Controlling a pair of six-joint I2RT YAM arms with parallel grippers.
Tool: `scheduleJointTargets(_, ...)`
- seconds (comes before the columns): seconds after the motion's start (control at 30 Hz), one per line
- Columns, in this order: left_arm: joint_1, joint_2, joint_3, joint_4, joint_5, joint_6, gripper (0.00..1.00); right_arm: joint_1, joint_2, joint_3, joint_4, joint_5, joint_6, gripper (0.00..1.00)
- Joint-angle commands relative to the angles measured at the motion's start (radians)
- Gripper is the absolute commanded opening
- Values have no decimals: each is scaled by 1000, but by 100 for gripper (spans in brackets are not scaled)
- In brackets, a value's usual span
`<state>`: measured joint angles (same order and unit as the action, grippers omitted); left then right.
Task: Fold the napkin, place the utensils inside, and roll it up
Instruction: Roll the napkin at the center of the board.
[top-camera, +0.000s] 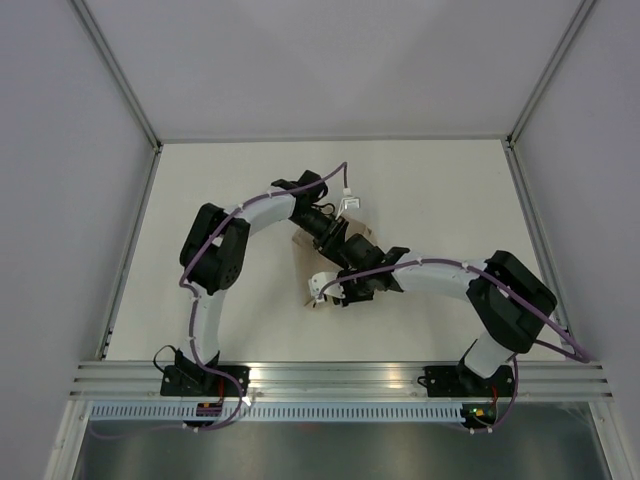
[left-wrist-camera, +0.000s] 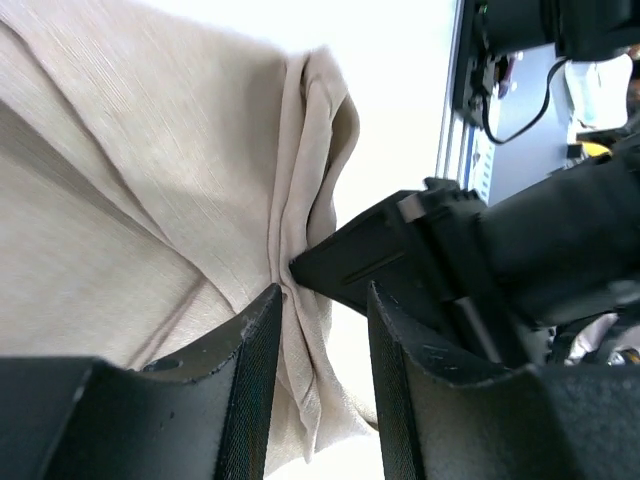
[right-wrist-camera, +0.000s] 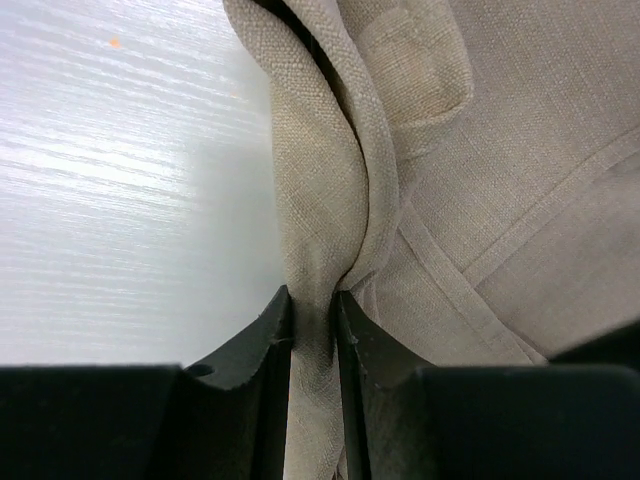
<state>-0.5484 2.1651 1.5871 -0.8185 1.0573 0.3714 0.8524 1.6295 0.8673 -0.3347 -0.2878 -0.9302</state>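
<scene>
The tan napkin (top-camera: 303, 256) lies crumpled at the table's middle, mostly hidden under both grippers. My right gripper (top-camera: 338, 290) is shut on a bunched fold of the napkin (right-wrist-camera: 500, 150); its jaws (right-wrist-camera: 313, 302) pinch the cloth tightly. My left gripper (top-camera: 347, 245) is open: in the left wrist view (left-wrist-camera: 325, 300) its jaws straddle the same bunched edge of the napkin (left-wrist-camera: 150, 180), and the cloth reaches both fingers. The right gripper's black fingertip (left-wrist-camera: 350, 265) shows there, gripping the fold just ahead. No utensils are in view.
The white table (top-camera: 430, 190) is bounded by grey walls with metal frame posts at the back corners. An aluminium rail (top-camera: 340, 375) runs along the near edge by the arm bases. Purple cables loop along both arms.
</scene>
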Motion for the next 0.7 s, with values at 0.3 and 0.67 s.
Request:
scheduleJointTargets(0.3, 133, -356, -267, 598, -265, -399, 45, -134, 205, 278, -441, -275, -36, 15)
scheduleJointTargets(0.67, 104, -953, -665, 1065, -916, -513, 44, -242, 452, 539, -681, -416, -107, 16)
